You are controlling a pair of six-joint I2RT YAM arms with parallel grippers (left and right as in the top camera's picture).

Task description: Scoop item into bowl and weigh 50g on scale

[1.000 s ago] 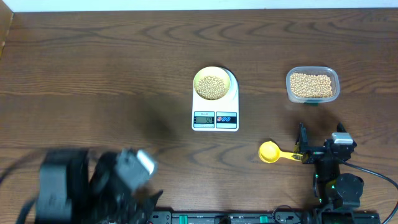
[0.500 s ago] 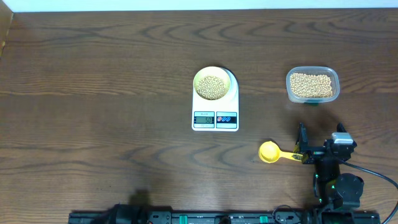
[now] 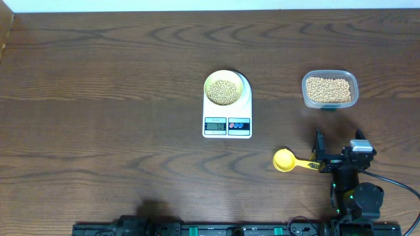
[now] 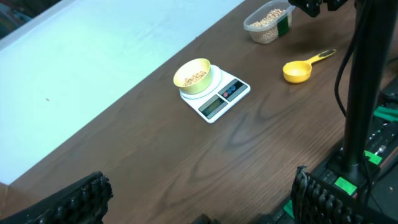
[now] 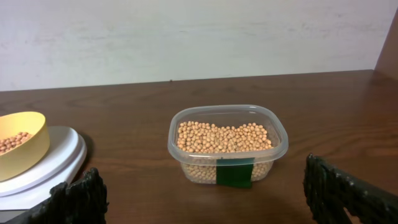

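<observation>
A bright yellow scoop (image 3: 285, 160) lies on the dark wooden counter (image 3: 98, 98), near a clear plastic tub (image 5: 196, 171) bearing a green label (image 5: 234, 172).

I can read nothing for certain here. The scale (image 3: 227, 118) carries a small grey display (image 3: 215, 124) with dark digits on it, but from overhead they are too small to make out. They are just as blurred from my left wrist camera. The green label (image 5: 235, 172) stuck on the front wall of the clear tub (image 5: 227, 108) of beans (image 5: 224, 137) shows no lettering I can read.
</observation>
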